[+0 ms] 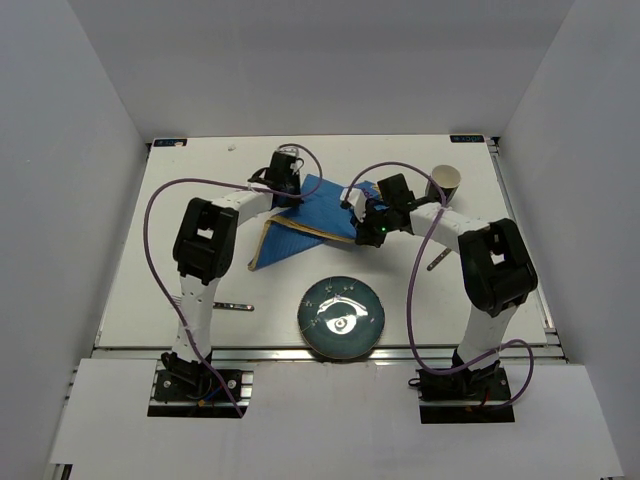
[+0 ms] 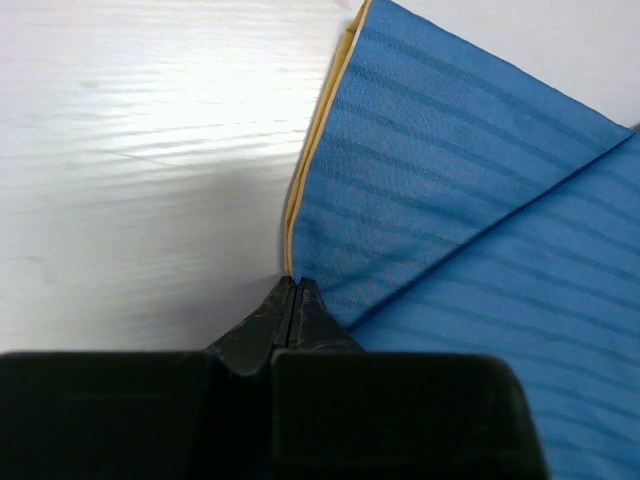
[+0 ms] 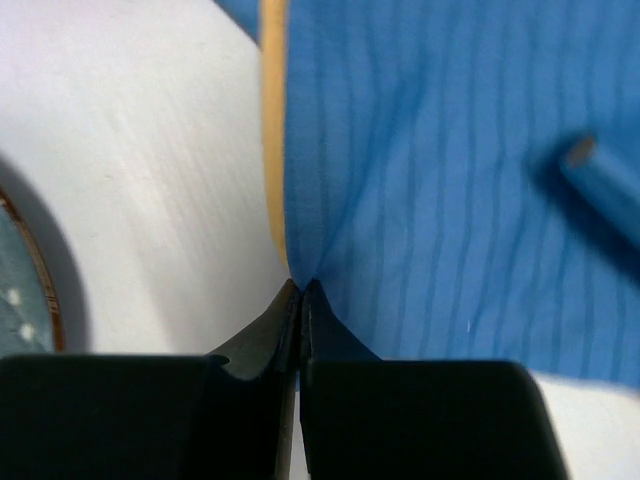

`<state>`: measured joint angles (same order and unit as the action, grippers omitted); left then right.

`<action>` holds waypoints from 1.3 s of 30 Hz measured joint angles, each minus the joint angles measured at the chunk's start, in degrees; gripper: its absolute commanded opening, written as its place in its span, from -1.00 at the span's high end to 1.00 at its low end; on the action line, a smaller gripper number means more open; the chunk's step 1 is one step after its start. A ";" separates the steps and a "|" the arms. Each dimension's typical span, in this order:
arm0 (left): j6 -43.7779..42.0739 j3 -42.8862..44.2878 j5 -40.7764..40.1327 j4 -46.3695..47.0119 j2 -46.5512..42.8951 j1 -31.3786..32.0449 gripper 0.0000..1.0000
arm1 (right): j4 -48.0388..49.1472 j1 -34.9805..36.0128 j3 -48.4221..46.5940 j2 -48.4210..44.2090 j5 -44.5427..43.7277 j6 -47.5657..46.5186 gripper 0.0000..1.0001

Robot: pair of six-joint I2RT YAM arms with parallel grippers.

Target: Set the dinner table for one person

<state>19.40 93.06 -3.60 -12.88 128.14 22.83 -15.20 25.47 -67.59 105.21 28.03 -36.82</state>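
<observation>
The dinner table (image 1: 270, 290) is a large white top with a metal rail at the front. A blue placemat (image 1: 300, 225) with a yellow trim lies folded and partly lifted at its middle back. My left gripper (image 1: 292, 198) is shut on the placemat's left edge, as the left wrist view shows (image 2: 293, 285). My right gripper (image 1: 357, 212) is shut on its right edge, which the right wrist view shows pinched (image 3: 300, 288). A dark teal plate (image 1: 342, 318) sits near the front edge, and its rim shows in the right wrist view (image 3: 22, 290).
A paper cup (image 1: 445, 182) stands at the back right. A slim utensil (image 1: 437, 262) lies right of the plate and another (image 1: 231, 306) left of it. A blurred blue rod-like shape (image 3: 605, 190) shows over the cloth. Purple cables loop above both arms.
</observation>
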 measured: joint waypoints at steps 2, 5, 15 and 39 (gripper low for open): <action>0.20 0.24 -0.35 -0.72 -0.02 -1.51 1.00 | 0.46 -0.79 -0.02 -0.17 -0.81 -0.33 1.00; 0.61 0.22 -0.74 -1.55 -0.33 -4.98 1.00 | 0.59 -2.58 -0.33 -0.22 -1.86 -1.09 1.00; 0.81 -2.97 -4.26 -3.72 -3.58 -15.04 1.00 | 0.33 -7.23 -3.32 -0.17 -5.25 -4.13 1.00; 1.64 -6.03 -4.94 -3.91 -6.73 -18.05 1.00 | -1.16 -11.15 7.15 -9.16 -11.28 -2.19 1.00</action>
<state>21.04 87.02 -8.54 -16.80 121.40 4.78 -16.36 14.33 -60.45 96.05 16.75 -39.00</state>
